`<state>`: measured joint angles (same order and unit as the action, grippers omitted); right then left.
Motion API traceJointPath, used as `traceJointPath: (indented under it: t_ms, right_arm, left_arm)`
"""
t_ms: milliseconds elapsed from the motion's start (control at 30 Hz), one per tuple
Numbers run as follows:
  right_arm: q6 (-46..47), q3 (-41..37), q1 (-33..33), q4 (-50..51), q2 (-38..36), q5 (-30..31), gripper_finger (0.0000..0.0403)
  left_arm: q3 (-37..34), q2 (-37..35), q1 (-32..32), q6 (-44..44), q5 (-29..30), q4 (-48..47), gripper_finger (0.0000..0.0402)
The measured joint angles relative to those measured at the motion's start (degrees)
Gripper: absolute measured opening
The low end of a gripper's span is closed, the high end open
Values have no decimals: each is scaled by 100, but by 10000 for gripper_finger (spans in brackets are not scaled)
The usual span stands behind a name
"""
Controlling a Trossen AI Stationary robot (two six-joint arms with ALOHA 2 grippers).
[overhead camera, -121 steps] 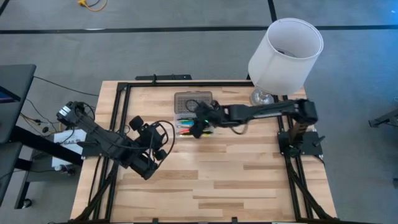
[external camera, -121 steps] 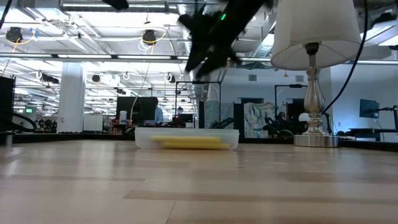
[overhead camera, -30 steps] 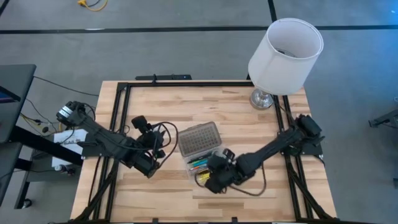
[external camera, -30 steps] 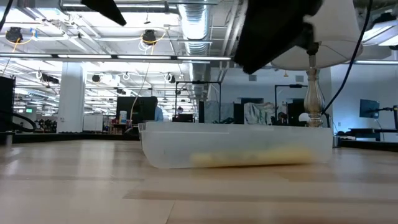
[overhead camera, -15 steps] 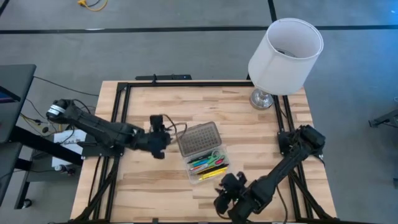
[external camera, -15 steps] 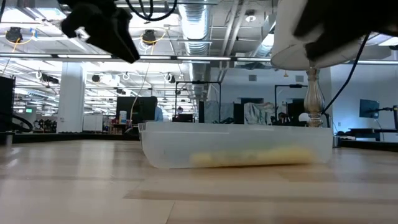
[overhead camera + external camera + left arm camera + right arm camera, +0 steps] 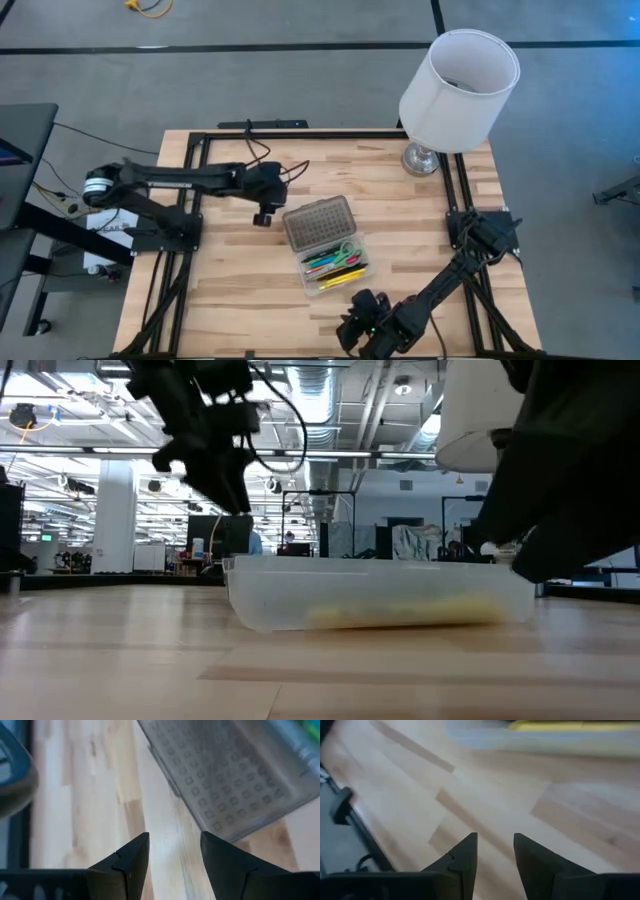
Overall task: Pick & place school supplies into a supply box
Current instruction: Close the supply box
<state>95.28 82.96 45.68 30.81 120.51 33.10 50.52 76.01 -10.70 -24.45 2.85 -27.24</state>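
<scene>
The supply box lies open at the table's middle. Its grey dotted lid (image 7: 318, 222) is laid flat on the wood, and its clear base (image 7: 336, 267) holds coloured pens, pencils and green-handled scissors (image 7: 345, 253). My left gripper (image 7: 262, 216) hovers open just left of the lid (image 7: 235, 775), its fingers pointing down over bare wood. My right gripper (image 7: 353, 330) is open near the table's front edge, in front of the base (image 7: 545, 735), with nothing between its fingers. In the low view the box (image 7: 380, 605) stands between the two arms.
A lamp with a white shade (image 7: 460, 88) stands at the back right corner. Black frame rails (image 7: 190, 190) run along the table's left, right and far edges. Bare wood lies to the left of the box and in front of it.
My left gripper has swung from the table's left-middle toward the far edge and the lid, turning and sinking as it went. My right gripper has drawn back from the box's near end toward the front edge, rolling and lowering. The box has moved from nearer the far edge to the table's middle.
</scene>
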Motion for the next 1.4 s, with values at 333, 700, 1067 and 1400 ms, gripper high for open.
traceJointPath:
  t_ms: [333, 700, 1067, 1400]
  right_arm:
    - [526, 13, -2, 577, 79, -250, 120]
    - [165, 11, -367, 1295, 79, -479, 120]
    - [5, 11, -519, 2415, 79, -625, 120]
    - [-526, 11, -487, 2446, 79, -1020, 120]
  left_arm:
    - [2, 1344, -371, -380, -678, 402, 174]
    - [20, 1650, -380, -483, -893, 558, 174]
    - [0, 1653, -382, -811, -1160, -222, 174]
    - [0, 1653, -427, -902, -1274, -112, 174]
